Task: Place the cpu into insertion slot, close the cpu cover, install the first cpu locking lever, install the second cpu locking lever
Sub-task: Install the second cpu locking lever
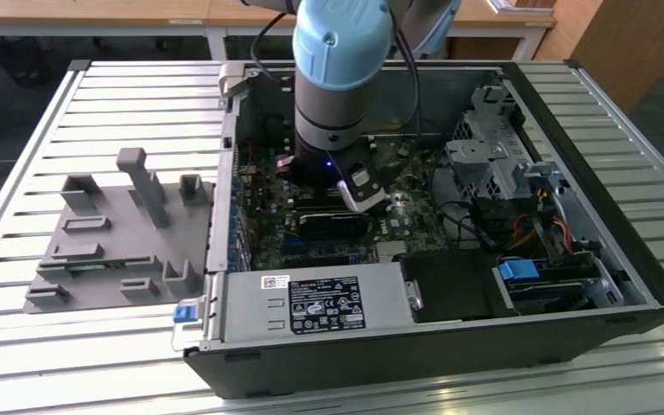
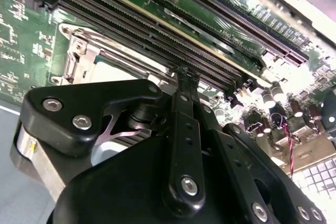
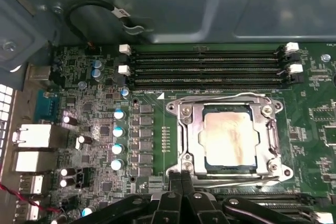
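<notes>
Slatted metal bench w/ open PC case; grey fixture tray at exterior view's left. Arm reaches down into case. Gripper fingers together, tips at near edge of cpu cover. Cover closed over cpu, seated in insertion slot. Memory slots beyond.

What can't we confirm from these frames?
- Insertion slot: its contacts are hidden under the cpu and cpu cover in the first wrist view.
- Locking levers: whether both are latched can't be told; the pincer hides the near edge.
- Exterior view: the arm blocks the socket area.
- Second wrist view: the pincer's body hides most of the socket.
</notes>
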Action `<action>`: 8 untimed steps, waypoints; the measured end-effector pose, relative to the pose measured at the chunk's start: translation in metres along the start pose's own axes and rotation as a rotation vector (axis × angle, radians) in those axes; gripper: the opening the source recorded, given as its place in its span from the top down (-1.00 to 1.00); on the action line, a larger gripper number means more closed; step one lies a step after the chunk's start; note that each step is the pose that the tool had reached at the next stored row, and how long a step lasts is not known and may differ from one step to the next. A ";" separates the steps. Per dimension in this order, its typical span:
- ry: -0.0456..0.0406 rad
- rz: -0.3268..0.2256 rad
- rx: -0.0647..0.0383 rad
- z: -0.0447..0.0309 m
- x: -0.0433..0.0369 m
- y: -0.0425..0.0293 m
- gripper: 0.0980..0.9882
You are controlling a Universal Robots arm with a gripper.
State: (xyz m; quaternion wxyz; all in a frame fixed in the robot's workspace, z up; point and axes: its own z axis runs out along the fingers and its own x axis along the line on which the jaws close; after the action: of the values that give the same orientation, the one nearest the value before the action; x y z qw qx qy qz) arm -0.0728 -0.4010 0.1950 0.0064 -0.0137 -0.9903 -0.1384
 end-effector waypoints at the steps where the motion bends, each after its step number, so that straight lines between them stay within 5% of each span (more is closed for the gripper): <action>1: 0.0000 0.000 -0.003 0.0005 0.0006 -0.0001 0.96; 8: 0.0004 0.000 -0.021 0.0046 0.0019 0.0021 0.96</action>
State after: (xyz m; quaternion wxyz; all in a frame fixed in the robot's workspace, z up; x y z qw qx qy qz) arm -0.0747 -0.3977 0.1911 0.0065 -0.0137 -0.9887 -0.1490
